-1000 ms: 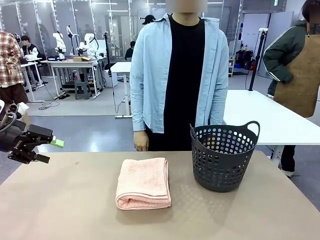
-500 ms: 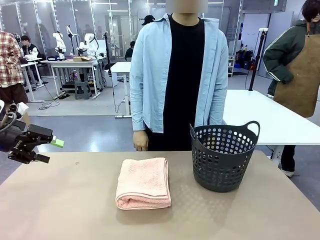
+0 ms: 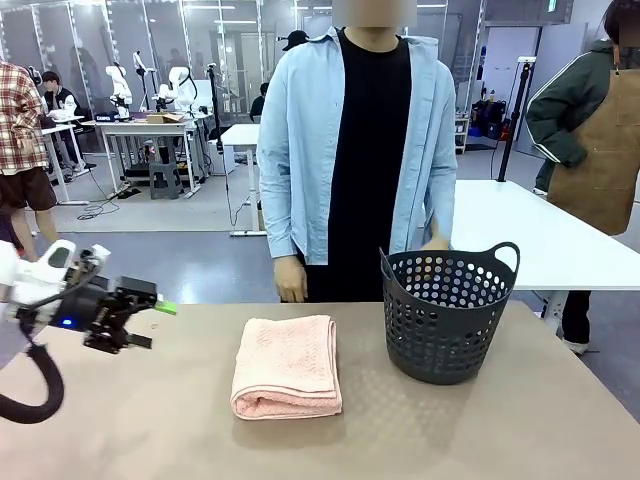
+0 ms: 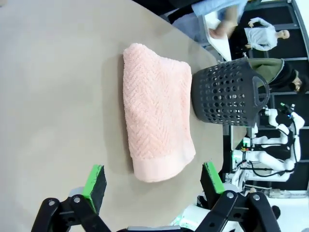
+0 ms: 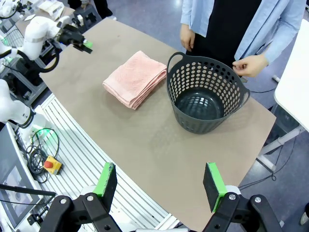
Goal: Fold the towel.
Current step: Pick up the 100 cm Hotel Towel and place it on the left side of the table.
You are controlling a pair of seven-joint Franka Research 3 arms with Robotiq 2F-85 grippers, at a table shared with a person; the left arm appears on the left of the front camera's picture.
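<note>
On the middle of the beige surface (image 3: pixel 150 420) lies the pale salmon-pink terry towel (image 3: pixel 287 365), already doubled into a thick rectangle with its rolled fold edge toward the robot, just beside the dark grey perforated plastic basket (image 3: pixel 446 312) but apart from it. The left end effector (image 3: pixel 143 322) hovers over the surface's left side, well apart from the towel, its green-padded fingers spread wide and empty; its wrist view looks along the towel's length toward the plain border band (image 4: pixel 161 166). The right end effector (image 5: pixel 159 186) hangs high above the near edge, jaws also wide with nothing between them. The person (image 3: pixel 358 150) stands at the far side, one hand (image 5: pixel 250 64) near the basket rim. Judging by the neat stack, the folding looks largely done; if another fold is wanted, the left arm would need to reach in and pinch the near edge low against the surface
</note>
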